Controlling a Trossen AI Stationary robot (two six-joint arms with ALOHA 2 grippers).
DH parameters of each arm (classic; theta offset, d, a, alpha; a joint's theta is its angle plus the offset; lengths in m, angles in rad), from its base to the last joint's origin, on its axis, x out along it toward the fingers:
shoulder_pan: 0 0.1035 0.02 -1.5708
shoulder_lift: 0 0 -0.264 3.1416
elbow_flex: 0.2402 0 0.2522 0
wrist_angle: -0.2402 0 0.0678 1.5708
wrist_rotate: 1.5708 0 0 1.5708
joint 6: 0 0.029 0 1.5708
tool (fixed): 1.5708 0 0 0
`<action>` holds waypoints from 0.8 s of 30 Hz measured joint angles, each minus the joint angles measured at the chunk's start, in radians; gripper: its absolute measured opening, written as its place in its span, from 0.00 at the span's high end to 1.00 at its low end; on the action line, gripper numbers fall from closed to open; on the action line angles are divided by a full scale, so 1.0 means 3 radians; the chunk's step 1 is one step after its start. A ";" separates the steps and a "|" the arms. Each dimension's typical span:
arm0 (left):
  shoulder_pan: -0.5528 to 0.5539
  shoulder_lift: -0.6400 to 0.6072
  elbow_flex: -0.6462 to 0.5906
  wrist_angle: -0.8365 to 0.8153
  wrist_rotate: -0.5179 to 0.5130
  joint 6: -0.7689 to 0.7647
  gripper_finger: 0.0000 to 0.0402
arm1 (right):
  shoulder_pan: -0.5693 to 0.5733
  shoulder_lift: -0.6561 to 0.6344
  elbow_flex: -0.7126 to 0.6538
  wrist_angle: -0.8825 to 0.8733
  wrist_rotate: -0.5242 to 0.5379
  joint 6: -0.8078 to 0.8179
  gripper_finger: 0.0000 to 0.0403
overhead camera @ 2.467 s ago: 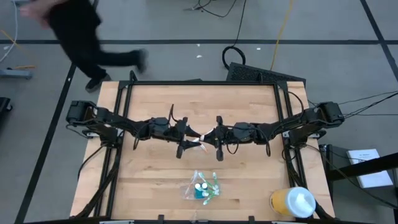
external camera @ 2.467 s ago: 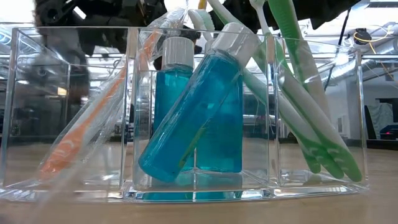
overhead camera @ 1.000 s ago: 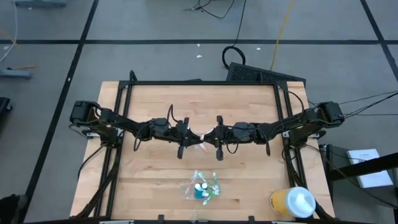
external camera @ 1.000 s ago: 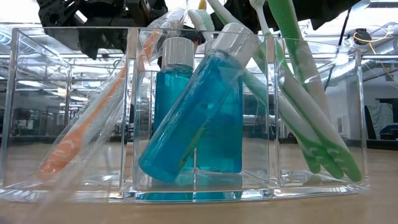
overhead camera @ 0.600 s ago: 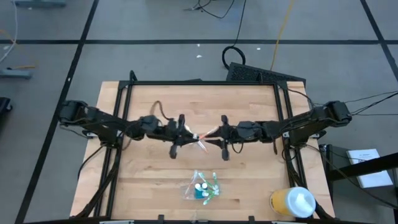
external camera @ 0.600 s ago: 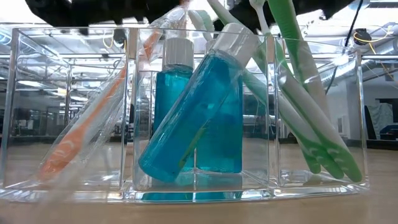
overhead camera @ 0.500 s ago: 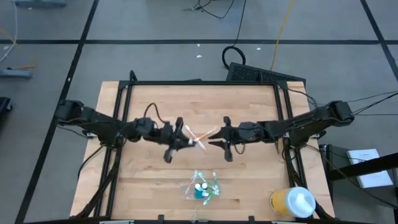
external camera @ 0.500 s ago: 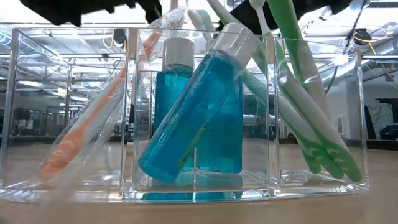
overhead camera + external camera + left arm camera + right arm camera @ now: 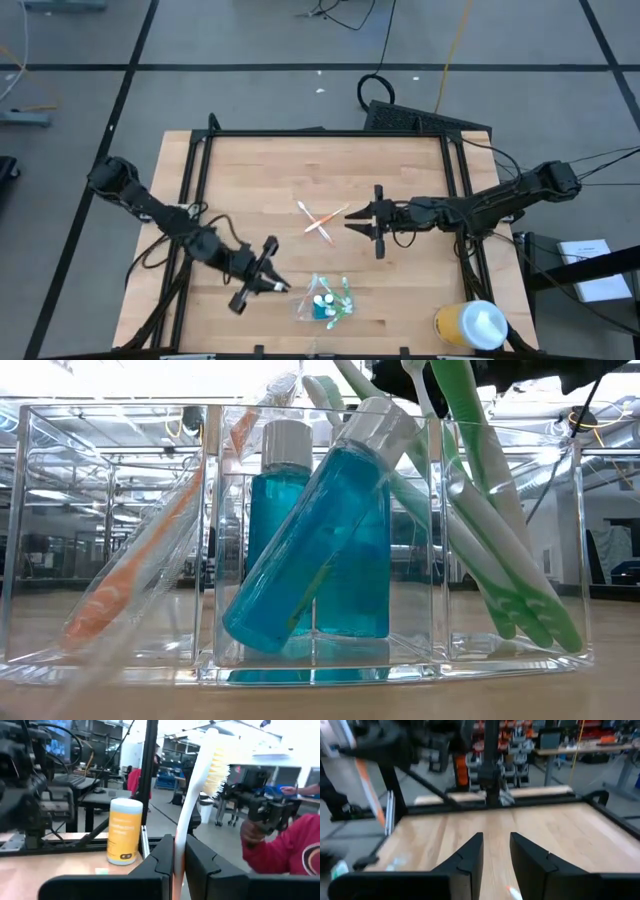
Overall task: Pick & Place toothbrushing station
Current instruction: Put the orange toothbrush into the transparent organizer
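Observation:
The toothbrushing station (image 9: pixel 325 300), a see-through holder, stands near the table's near edge. The low view shows it close up (image 9: pixel 320 650), holding three blue bottles, green toothbrushes and a wrapped orange one. My left gripper (image 9: pixel 280 286) hangs just left of it, shut on a white toothbrush (image 9: pixel 200 785) with pale bristles. My right gripper (image 9: pixel 348 220) is open at mid-table, right of centre (image 9: pixel 496 840). Two white and orange toothbrushes (image 9: pixel 320 222), crossed like an X, lie just ahead of its fingertips. My left gripper pinches the white toothbrush's handle (image 9: pixel 179 840) between its two fingers. The toothbrush rises from the fingers, bristle end up, clear of the table. Which part of the handle is held is hidden by the fingers.
A yellow cup with a white lid (image 9: pixel 472 325) stands at the near right corner and also shows in the left wrist view (image 9: pixel 124 832). A person in red (image 9: pixel 290 855) is in the room beyond the table. A black frame (image 9: pixel 320 132) borders the table.
My left gripper has swung from mid-table toward the near edge, ending beside the station and now shut. My right gripper has opened and drawn back toward the right edge. The crossed toothbrushes have stayed at mid-table.

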 joint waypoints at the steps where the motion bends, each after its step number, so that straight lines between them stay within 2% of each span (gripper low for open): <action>1: -0.0088 0.0029 0.0000 0.0031 -0.0148 -0.0032 0.94 | 0.0000 -0.0008 0.0000 0.0045 0.0001 0.0000 0.78; 5: -0.0370 0.0267 -0.0003 0.0113 -0.0675 -0.0060 0.94 | 0.0000 -0.0004 -0.0002 0.0095 0.0000 -0.0010 0.78; 8: -0.0458 0.0581 0.0000 0.0444 -0.0900 -0.0110 0.94 | 0.0000 -0.0009 -0.0004 0.0145 0.0000 -0.0010 0.78; 16: -0.0439 0.1277 -0.0004 0.1231 -0.0937 -0.0314 0.94 | 0.0007 -0.0008 -0.0004 0.0155 -0.0001 -0.0001 0.78; 24: -0.0444 0.1566 -0.0004 0.1350 -0.1132 -0.0543 0.94 | 0.0043 -0.0007 -0.0004 0.0155 -0.0003 -0.0001 0.78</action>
